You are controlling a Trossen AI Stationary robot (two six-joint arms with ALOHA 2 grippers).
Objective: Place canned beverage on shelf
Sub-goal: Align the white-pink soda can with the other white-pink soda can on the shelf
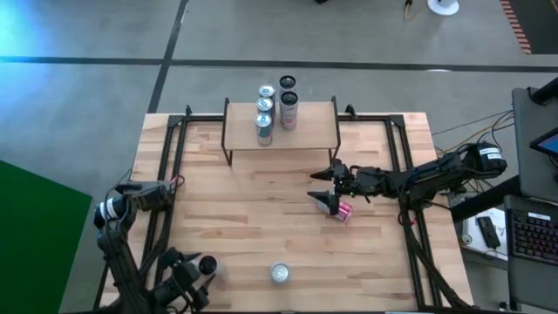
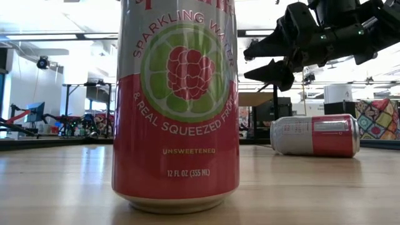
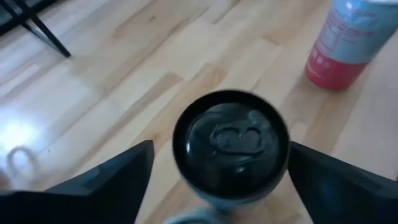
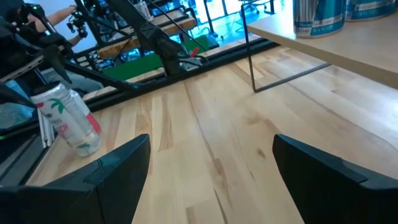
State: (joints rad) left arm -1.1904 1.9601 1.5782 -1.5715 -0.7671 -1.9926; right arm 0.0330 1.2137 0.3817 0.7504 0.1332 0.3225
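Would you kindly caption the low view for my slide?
Upright pink sparkling-water can in foreground; right gripper open above a toppled pink can.

Both arms are dark, nearly black, built of jointed segments. The right arm tapers from a rounded joint housing with a white label, far behind its tool, to a slimmer forearm; thin cables run along it. The right tool ends in two dark, wedge-shaped fingers with flat, matte inner faces. The left arm carries a pale ring at one joint, and its left tool shows the same black, tapered fingers.
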